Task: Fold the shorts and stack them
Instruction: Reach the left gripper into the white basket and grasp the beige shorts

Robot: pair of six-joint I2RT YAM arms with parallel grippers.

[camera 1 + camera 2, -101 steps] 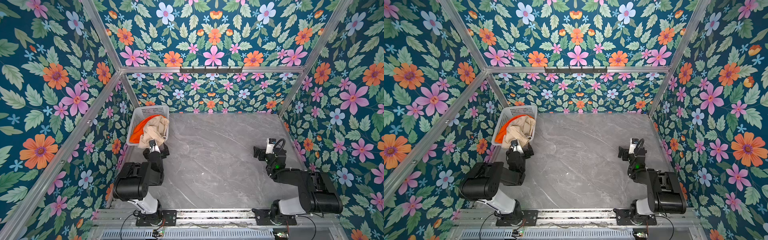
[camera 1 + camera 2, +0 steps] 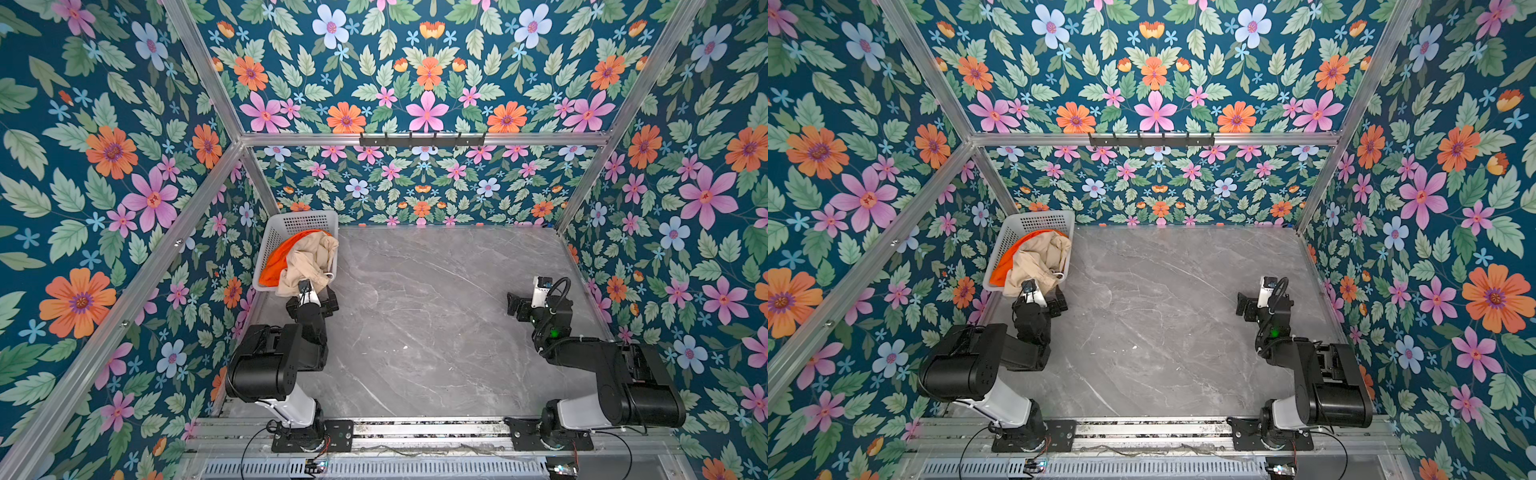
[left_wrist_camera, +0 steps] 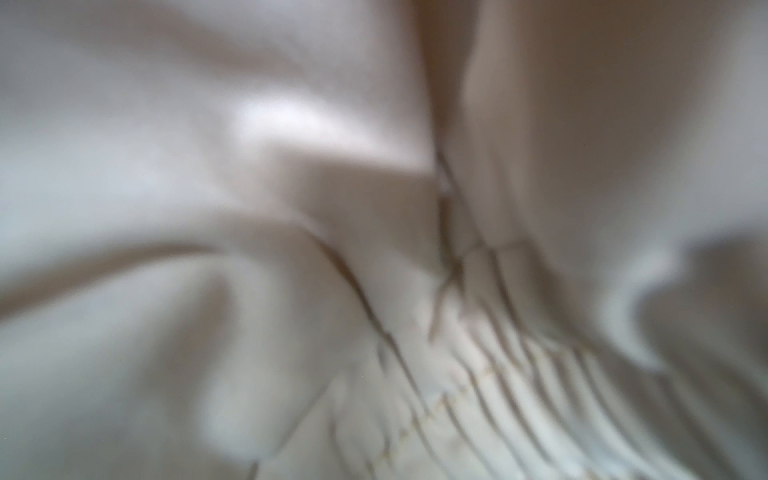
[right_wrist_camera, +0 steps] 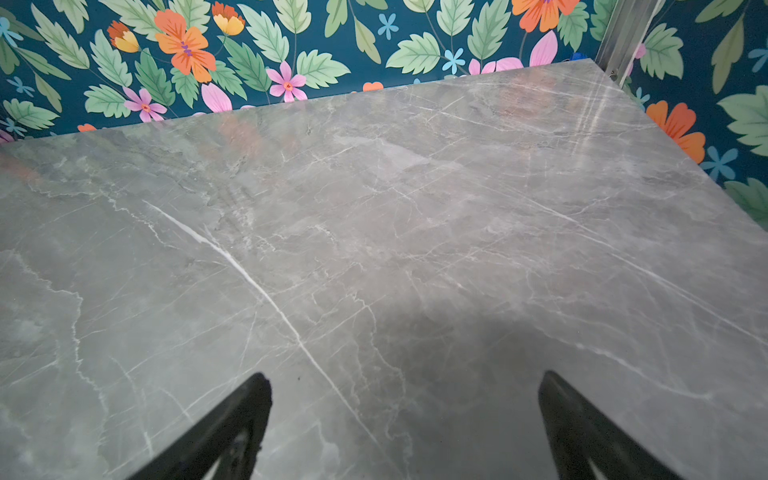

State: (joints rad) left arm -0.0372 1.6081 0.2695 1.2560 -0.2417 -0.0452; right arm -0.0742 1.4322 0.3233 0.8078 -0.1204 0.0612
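Both shorts lie bunched in the white basket (image 2: 303,218) (image 2: 1038,218) at the far left. The beige shorts (image 2: 309,257) (image 2: 1040,259) lie on top and spill over the basket's near edge. The orange shorts (image 2: 280,259) (image 2: 1003,266) show beneath them on the left. My left gripper (image 2: 316,297) (image 2: 1038,297) is pushed against that overhanging beige cloth. The cloth hides its fingers. The left wrist view is filled with blurred beige shorts (image 3: 374,208) and their gathered waistband. My right gripper (image 2: 515,301) (image 2: 1244,305) (image 4: 405,376) hangs open over bare table at the right, holding nothing.
The grey marble table (image 2: 436,316) (image 4: 415,208) spreads between the two arms. Floral walls close it in on three sides. A black hook rail (image 2: 422,139) is fixed high on the back wall. The arm bases stand on the front rail.
My left gripper has stayed against the beige cloth at the basket's near edge. The right arm has not moved.
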